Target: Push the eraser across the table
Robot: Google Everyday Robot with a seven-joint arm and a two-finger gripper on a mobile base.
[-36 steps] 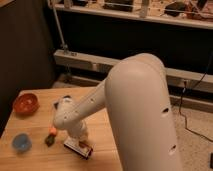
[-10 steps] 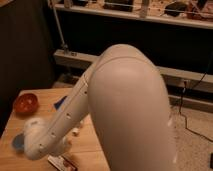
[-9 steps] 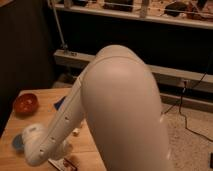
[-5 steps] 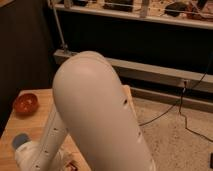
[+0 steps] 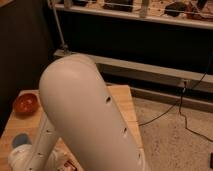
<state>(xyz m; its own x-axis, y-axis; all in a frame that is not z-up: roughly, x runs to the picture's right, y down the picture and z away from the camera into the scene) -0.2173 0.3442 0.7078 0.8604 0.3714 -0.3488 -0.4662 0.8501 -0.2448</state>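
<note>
My white arm (image 5: 90,120) fills the middle of the view, its forearm slanting down to the wrist (image 5: 25,157) at the bottom left. The gripper is hidden beneath that wrist, low over the table's near left part, and it is shut. A small white and red bit of the eraser (image 5: 68,164) peeks out at the bottom edge, just right of the wrist. The pale wooden table (image 5: 122,100) shows on both sides of the arm.
An orange bowl (image 5: 26,103) stands at the table's left side. A small light blue bowl lies nearer, close to the wrist. Behind the table runs a metal rail, and cables trail across the speckled floor (image 5: 175,135) on the right.
The arm's elbow has swung left and closer, covering more of the table. The wrist has moved toward the bottom left corner, with the eraser still showing just to its right at the bottom edge.
</note>
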